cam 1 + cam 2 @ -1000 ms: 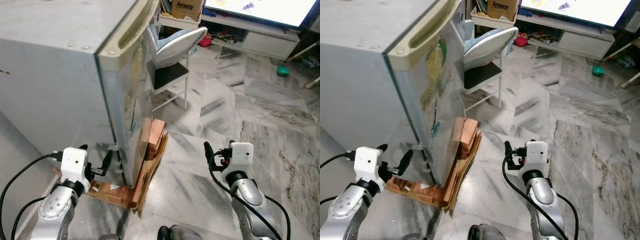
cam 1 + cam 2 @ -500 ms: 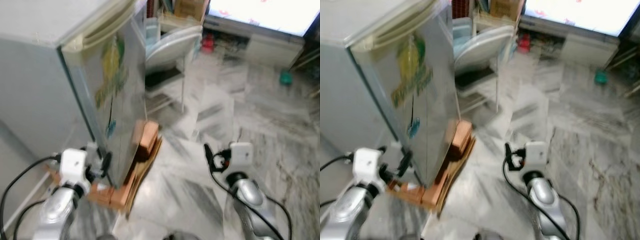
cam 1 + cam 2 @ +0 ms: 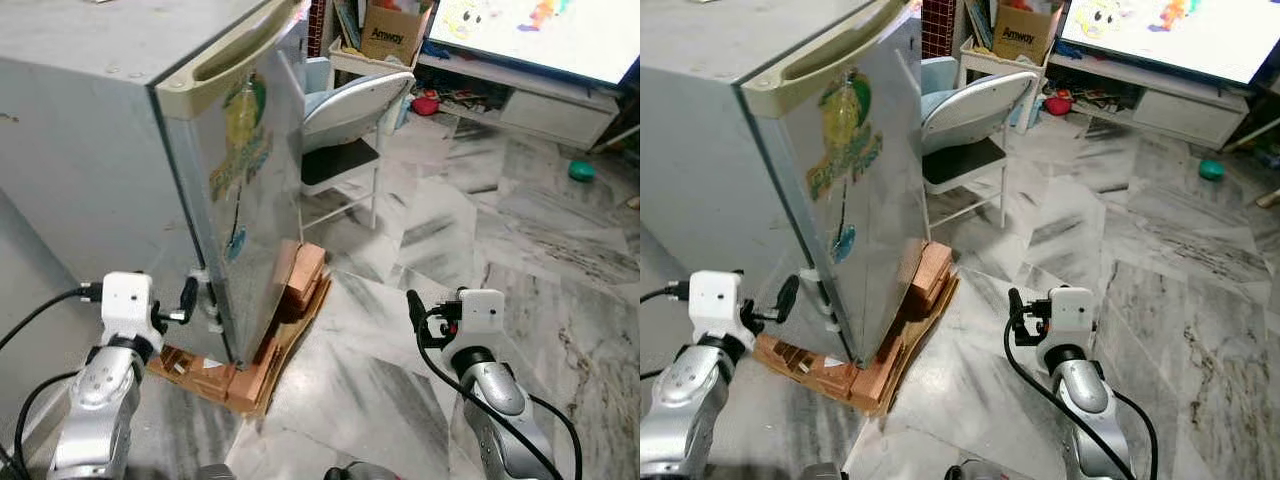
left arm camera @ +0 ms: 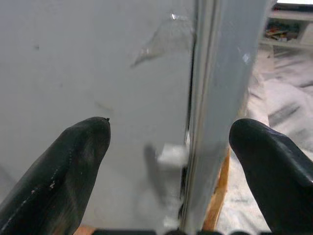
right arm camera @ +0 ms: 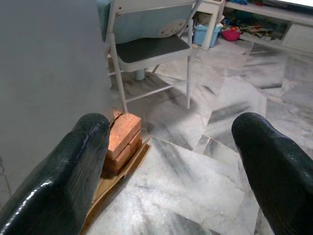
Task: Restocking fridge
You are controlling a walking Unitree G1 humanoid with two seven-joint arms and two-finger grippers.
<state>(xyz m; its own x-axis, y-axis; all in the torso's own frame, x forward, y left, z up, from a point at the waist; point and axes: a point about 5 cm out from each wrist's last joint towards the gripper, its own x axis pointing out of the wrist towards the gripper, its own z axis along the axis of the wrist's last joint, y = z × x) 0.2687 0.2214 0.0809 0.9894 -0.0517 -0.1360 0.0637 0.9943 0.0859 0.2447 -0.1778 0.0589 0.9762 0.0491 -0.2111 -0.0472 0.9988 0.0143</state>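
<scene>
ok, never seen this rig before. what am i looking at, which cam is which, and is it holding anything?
It is a walking humanoid robot with two silver arms, each ending in two long black fingers. The two wide pictures come from a stereo camera on its head, looking down and forward. The other two come from cameras on the wrists, looking out along each gripper's fingers.

In front of it stands a small grey fridge, door shut, propped on bricks and cardboard on a marble floor. Behind are a folding chair, a cardboard box and a TV.

The left gripper is open at the fridge's lower front corner, fingers either side of the door edge. The right gripper is open over the floor. Neither holds anything.
</scene>
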